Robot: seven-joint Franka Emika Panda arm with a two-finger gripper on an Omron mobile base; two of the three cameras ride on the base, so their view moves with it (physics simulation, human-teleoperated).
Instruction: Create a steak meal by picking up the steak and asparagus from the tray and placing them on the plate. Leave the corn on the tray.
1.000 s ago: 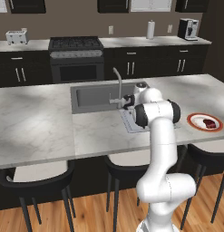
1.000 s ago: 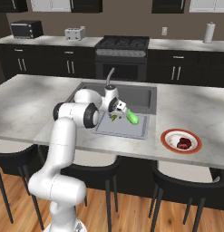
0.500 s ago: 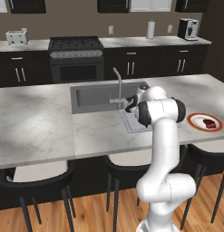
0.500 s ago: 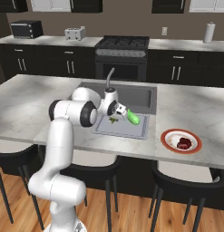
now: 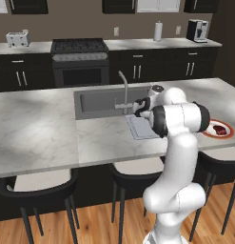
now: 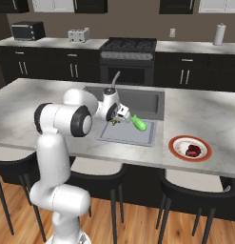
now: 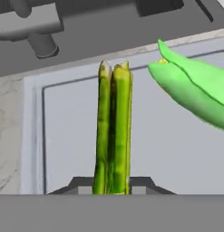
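In the hand view the asparagus (image 7: 113,131), a thin green bundle, sticks out from between my fingertips, and my gripper (image 7: 112,185) is shut on it. It hangs over the pale grey tray (image 7: 72,136), and the bright green corn (image 7: 195,90) lies just to its right on the tray. From the right base view my gripper (image 6: 116,119) is low over the tray (image 6: 126,136), beside the corn (image 6: 138,124). The red-rimmed plate (image 6: 189,147) stands to the right on the counter with the dark red steak (image 6: 193,152) on it.
A dark sink basin (image 6: 138,101) with a faucet (image 6: 114,78) lies directly behind the tray. The marble island counter (image 5: 38,133) stretches wide to the left. Stools stand along the near edge. The stove and back counters are far behind.
The jaws have closed from wide open onto the asparagus. The hand has stayed over the tray's left part, and the corn and the steak lie where they were.
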